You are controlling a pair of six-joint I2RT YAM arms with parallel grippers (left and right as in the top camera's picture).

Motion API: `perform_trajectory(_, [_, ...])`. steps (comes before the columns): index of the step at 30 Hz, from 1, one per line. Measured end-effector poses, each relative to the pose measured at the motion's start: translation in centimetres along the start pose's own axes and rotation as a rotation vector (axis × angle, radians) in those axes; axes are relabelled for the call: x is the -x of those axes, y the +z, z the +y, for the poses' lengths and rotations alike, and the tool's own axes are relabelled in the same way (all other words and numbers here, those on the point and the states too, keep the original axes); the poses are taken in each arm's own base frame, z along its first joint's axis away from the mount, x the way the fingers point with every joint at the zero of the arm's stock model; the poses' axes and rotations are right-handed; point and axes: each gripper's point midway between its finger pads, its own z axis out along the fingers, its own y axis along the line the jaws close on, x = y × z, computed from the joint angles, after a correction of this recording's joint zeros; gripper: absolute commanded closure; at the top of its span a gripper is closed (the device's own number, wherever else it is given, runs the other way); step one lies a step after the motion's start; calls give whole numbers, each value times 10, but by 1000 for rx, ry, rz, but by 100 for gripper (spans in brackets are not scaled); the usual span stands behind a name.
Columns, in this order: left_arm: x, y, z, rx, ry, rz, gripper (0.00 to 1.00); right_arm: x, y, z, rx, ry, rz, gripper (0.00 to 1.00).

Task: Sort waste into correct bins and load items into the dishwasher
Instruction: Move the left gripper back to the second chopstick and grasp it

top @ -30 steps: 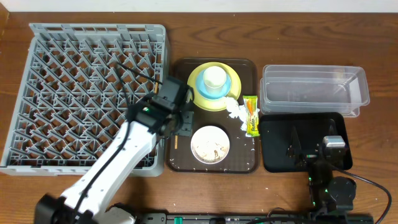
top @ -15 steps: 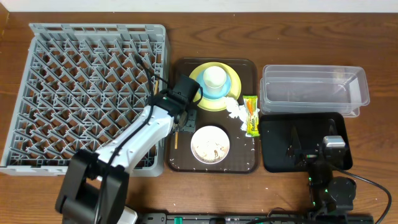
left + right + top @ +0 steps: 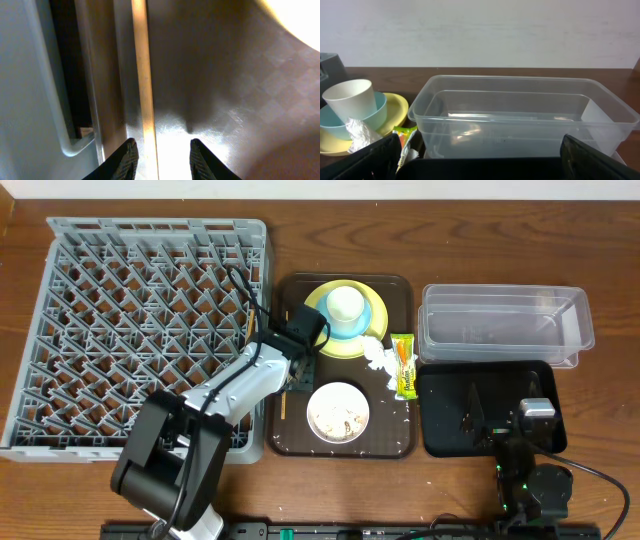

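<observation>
Left gripper [image 3: 162,161] is part-open and pinches nothing. One chopstick [image 3: 141,75] lies on the brown serving tray [image 3: 240,100] between the jaws, close against one finger. My plan: centre on it, lower the tips to the tray, then close. Dish rack [image 3: 140,320] beside the tool holds another chopstick. Ahead of the tool, white cup [image 3: 346,304] sits in blue bowl [image 3: 325,326] on yellow plate [image 3: 376,330]. White bowl [image 3: 312,412] holds crumbs [image 3: 340,418]. Clear tub [image 3: 505,325] and black tray [image 3: 450,395] hold no waste. Right gripper [image 3: 482,157] is agape.

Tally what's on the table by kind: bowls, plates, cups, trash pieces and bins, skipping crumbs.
Bowls: 2 (blue bowl, white bowl)
Plates: 1 (plate)
Cups: 1 (cup)
Trash pieces: 2 (tissue, wrapper)
Bins: 2 (tub, black tray)
Total: 8
</observation>
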Motion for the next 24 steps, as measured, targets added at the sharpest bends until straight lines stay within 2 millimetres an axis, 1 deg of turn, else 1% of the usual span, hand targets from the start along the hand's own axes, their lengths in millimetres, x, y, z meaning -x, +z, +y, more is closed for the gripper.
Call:
perform_trajectory(5, [-1, 10, 0, 9, -4, 14, 64, 0, 0, 0, 0, 0, 0, 1])
perform_trajectory(10, [0, 12, -2, 3, -5, 10, 65, 0, 0, 0, 0, 0, 0, 1])
perform_trajectory(11, [0, 13, -3, 0, -5, 13, 69, 0, 0, 0, 0, 0, 0, 1])
perform_trajectory(14, [0, 14, -7, -24, -9, 18, 75, 0, 0, 0, 0, 0, 0, 1])
perform_trajectory(18, [1, 14, -14, -58, -15, 27, 77, 0, 0, 0, 0, 0, 0, 1])
perform_trajectory(22, [0, 14, -16, -70, -17, 31, 78, 0, 0, 0, 0, 0, 0, 1])
perform_trajectory(24, [0, 14, -16, -72, -17, 31, 85, 0, 0, 0, 0, 0, 0, 1])
